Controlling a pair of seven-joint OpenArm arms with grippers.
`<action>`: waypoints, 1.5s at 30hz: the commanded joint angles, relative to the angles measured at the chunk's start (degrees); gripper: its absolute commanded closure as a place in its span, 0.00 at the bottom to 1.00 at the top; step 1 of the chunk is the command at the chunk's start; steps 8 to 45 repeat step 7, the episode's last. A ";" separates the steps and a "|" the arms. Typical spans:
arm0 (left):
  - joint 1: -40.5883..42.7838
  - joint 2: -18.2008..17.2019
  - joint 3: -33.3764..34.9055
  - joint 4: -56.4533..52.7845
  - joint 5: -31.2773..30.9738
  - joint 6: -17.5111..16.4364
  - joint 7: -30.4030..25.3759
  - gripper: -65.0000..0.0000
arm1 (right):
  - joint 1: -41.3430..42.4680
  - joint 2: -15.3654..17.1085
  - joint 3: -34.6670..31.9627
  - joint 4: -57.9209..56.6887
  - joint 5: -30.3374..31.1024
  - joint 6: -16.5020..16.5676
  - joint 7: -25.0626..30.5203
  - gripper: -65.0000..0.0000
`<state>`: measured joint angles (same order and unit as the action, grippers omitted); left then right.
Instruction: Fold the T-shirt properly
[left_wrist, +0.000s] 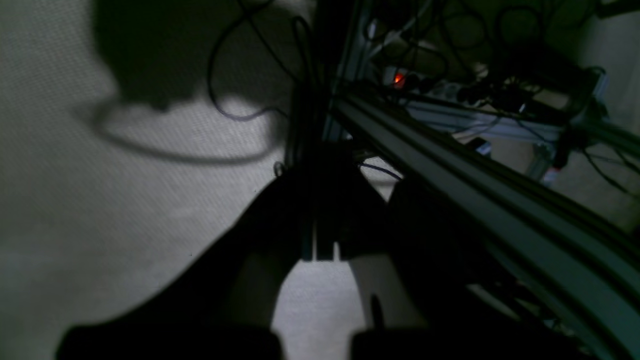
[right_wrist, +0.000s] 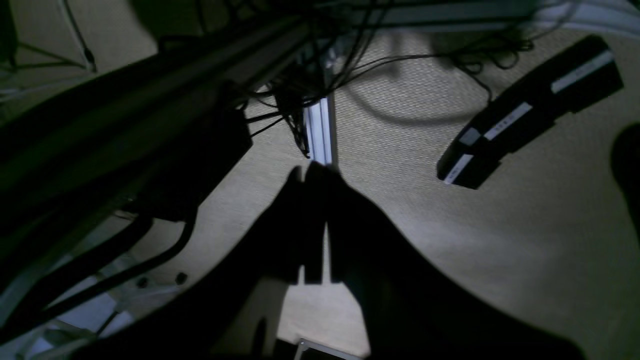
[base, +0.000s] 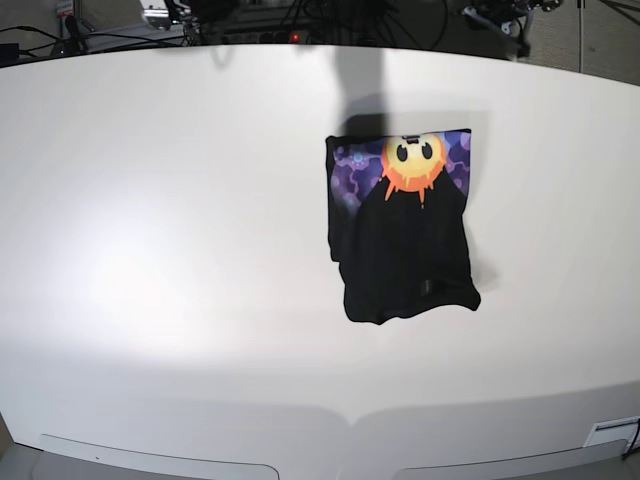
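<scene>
The T-shirt (base: 405, 230) lies folded into a compact rectangle on the white table (base: 180, 250), right of centre. Its far edge shows the orange-yellow sun face on purple; the nearer part is plain black. Only parts of both arms appear at the top edge of the base view. Each wrist camera looks down past the table's metal frame (left_wrist: 500, 200) at carpet and cables. The left gripper (left_wrist: 320, 245) and the right gripper (right_wrist: 312, 225) both have jaws pressed together, holding nothing.
</scene>
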<state>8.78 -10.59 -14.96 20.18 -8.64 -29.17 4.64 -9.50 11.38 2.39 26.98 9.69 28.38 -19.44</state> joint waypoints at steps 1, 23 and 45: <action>0.42 0.02 0.00 -0.35 0.42 -0.61 -0.79 1.00 | 0.13 0.48 -0.55 0.20 0.09 -0.17 0.02 1.00; 0.46 1.53 0.00 -1.79 2.82 -0.61 -1.70 1.00 | 0.15 0.26 -2.14 0.20 0.07 -0.17 0.83 1.00; 0.46 1.53 0.00 -1.79 2.82 -0.61 -1.70 1.00 | 0.15 0.26 -2.14 0.20 0.07 -0.17 0.83 1.00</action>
